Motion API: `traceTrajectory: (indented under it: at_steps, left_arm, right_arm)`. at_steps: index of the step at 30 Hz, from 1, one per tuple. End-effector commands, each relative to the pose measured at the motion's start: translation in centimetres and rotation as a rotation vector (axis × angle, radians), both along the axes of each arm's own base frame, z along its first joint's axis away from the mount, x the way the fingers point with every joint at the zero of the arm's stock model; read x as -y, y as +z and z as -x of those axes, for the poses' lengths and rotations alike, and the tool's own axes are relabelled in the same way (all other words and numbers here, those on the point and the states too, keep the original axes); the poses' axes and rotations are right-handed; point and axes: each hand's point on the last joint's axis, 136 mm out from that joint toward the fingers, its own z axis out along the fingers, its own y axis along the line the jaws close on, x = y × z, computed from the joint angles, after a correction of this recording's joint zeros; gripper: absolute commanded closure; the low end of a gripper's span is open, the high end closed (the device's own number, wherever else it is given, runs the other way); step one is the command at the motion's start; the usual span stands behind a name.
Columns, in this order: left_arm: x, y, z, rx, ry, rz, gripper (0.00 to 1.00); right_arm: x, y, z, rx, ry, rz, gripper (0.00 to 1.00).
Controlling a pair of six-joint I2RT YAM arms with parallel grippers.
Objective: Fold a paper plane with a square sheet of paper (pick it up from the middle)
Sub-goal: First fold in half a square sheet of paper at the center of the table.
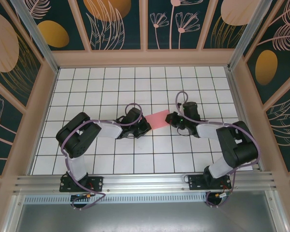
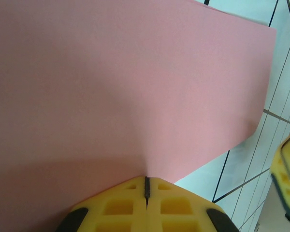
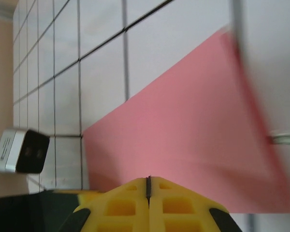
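The square sheet of paper point(image 1: 157, 119) is plain pink and spans the gap between my two grippers over the middle of the white grid floor. My left gripper point(image 1: 145, 126) is shut on its left edge. In the left wrist view the yellow jaws point(image 2: 146, 180) meet at the paper point(image 2: 125, 87), and a faint ridge runs up from the pinch. At the opposite edge my right gripper point(image 1: 170, 119) is shut as well. The right wrist view has its jaws point(image 3: 148, 180) closed against the sheet point(image 3: 193, 125), which slopes away over the tiles.
The white floor point(image 1: 135, 82) with its black grid lines is walled by wooden panels point(image 1: 145, 58) on three sides. A yellow finger of the right gripper point(image 2: 287, 179) shows at the left wrist view's edge. The left wrist's camera box point(image 3: 19, 152) lies close by.
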Motion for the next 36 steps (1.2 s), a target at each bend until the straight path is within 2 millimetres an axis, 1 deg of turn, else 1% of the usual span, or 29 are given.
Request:
traceTrajectory:
  at_steps: [1,3,5,6,9,13,17,19,21,24,26,28,30,33,35,36]
  left_arm:
    - [-2.8,-3.7,2.0,-0.115,0.039,-0.142,1.00]
    - [-2.9,-3.8,2.0,-0.116,0.041,-0.144,1.00]
    - [-2.9,-3.8,2.0,-0.118,0.042,-0.145,1.00]
    - [-2.9,-3.9,2.1,-0.119,0.040,-0.147,1.00]
    - [-3.0,-3.9,2.1,-0.121,0.041,-0.153,1.00]
    - [-3.3,-4.0,2.2,-0.117,0.042,-0.164,1.00]
    - [-3.4,-4.1,2.3,-0.120,0.045,-0.163,1.00]
    - [-3.4,-4.0,2.3,-0.120,0.043,-0.162,1.00]
    - [-3.3,-4.0,2.2,-0.116,0.039,-0.161,1.00]
    - [-3.0,-3.9,2.0,-0.105,0.025,-0.163,1.00]
    - [-2.8,-3.7,1.8,-0.080,-0.011,-0.177,1.00]
    - [-2.8,-3.5,1.4,-0.044,-0.062,-0.222,1.00]
    - [-2.9,-3.1,0.7,0.016,-0.124,-0.280,1.00]
    - [-2.8,-2.2,-0.2,0.119,-0.230,-0.347,1.00]
    - [-3.3,-2.1,-0.4,0.169,-0.289,-0.403,1.00]
    - [-2.7,-1.1,-1.2,0.207,-0.303,-0.403,1.00]
  right_arm:
    - [-2.4,-1.1,0.8,-0.037,0.053,-0.012,0.99]
    - [-3.1,-1.5,1.0,-0.050,0.068,-0.023,0.99]
    - [-3.1,-2.0,1.1,-0.060,0.068,-0.017,1.00]
    - [-2.9,-2.3,1.1,-0.064,0.068,-0.006,0.99]
    - [-1.4,-3.2,0.8,-0.084,0.033,0.025,1.00]
    - [2.1,-4.6,0.4,-0.108,-0.039,0.063,1.00]
    - [6.4,-5.1,-0.3,-0.106,-0.142,0.085,1.00]
    - [7.8,-4.8,-0.6,-0.092,-0.174,0.107,1.00]
    - [8.4,-4.4,-0.9,-0.077,-0.189,0.123,1.00]
    - [8.3,-2.8,-1.4,-0.041,-0.194,0.109,1.00]
    - [7.9,-1.1,-1.7,-0.006,-0.198,0.081,1.00]
    - [7.2,0.4,-1.7,0.025,-0.188,0.062,0.99]
    - [6.2,1.3,-1.4,0.044,-0.170,0.058,0.99]
    - [4.1,1.5,-0.8,0.041,-0.132,0.044,0.99]
    - [2.6,1.3,-0.6,0.027,-0.104,0.026,0.99]
    - [1.8,0.9,-0.5,0.014,-0.093,0.019,0.99]
